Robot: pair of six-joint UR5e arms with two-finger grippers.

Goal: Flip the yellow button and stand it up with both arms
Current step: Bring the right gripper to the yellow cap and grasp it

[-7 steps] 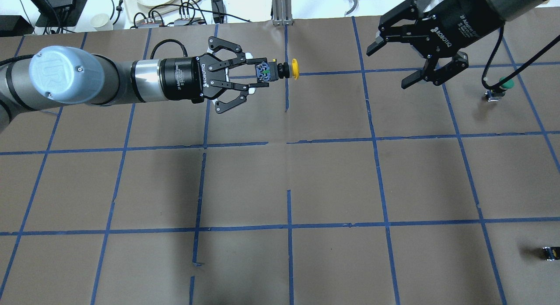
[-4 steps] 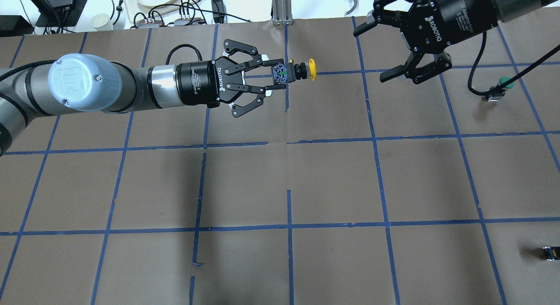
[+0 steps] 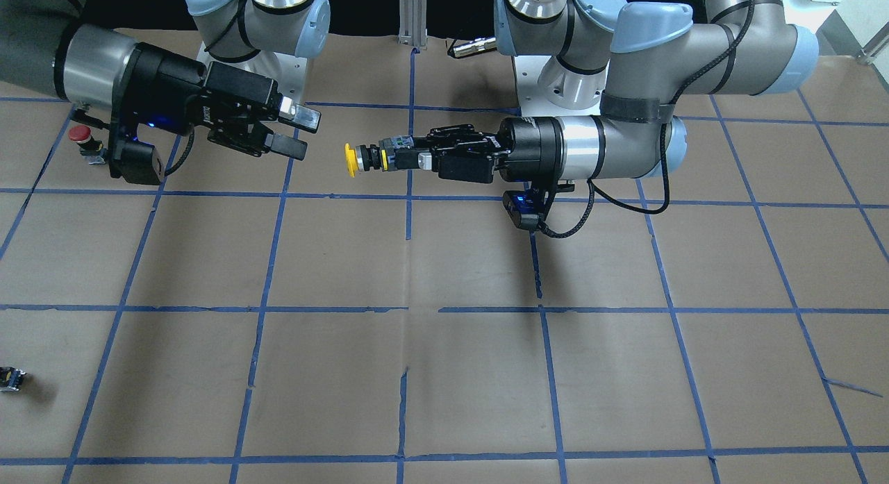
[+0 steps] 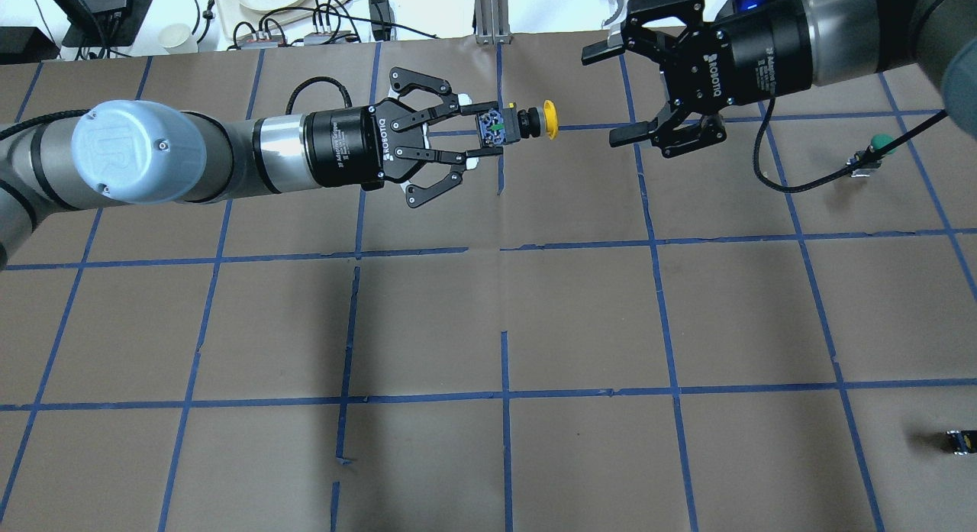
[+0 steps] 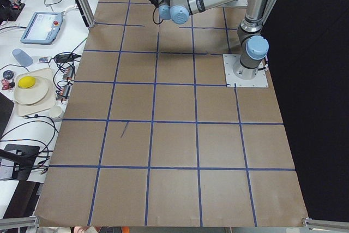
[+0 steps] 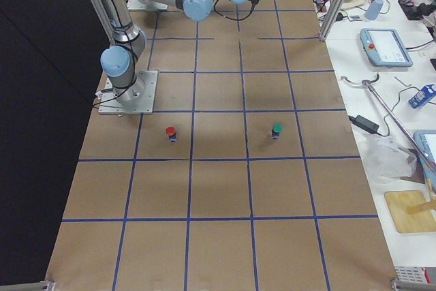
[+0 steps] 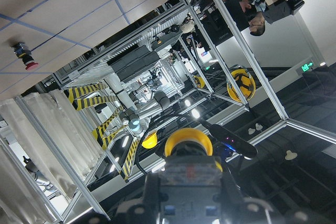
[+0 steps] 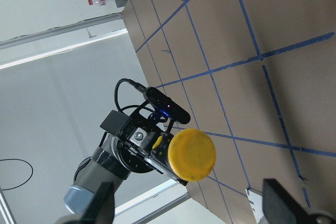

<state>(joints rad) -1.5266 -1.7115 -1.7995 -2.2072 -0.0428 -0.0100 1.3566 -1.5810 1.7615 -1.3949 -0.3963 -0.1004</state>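
My left gripper [image 4: 488, 129] is shut on the black-and-silver body of the yellow button [image 4: 548, 120] and holds it level above the table, cap pointing at my right gripper. My right gripper [image 4: 611, 97] is open and empty, a short gap from the cap, jaws facing it. In the front view the yellow button [image 3: 352, 160] sits between the left gripper [image 3: 410, 156] and the right gripper [image 3: 302, 133]. The right wrist view shows the yellow cap [image 8: 192, 155] face-on between my open fingers [image 8: 286, 203]. The left wrist view shows the cap [image 7: 189, 142] from behind.
A red-capped button [image 3: 82, 133] stands on the table below my right arm. A green-capped button [image 4: 881, 144] stands at the far right. Cables and dishes lie beyond the far edge.
My right gripper has swung left and turned to face the yellow cap, closing much of the gap. My left gripper has moved right with the button still in it.
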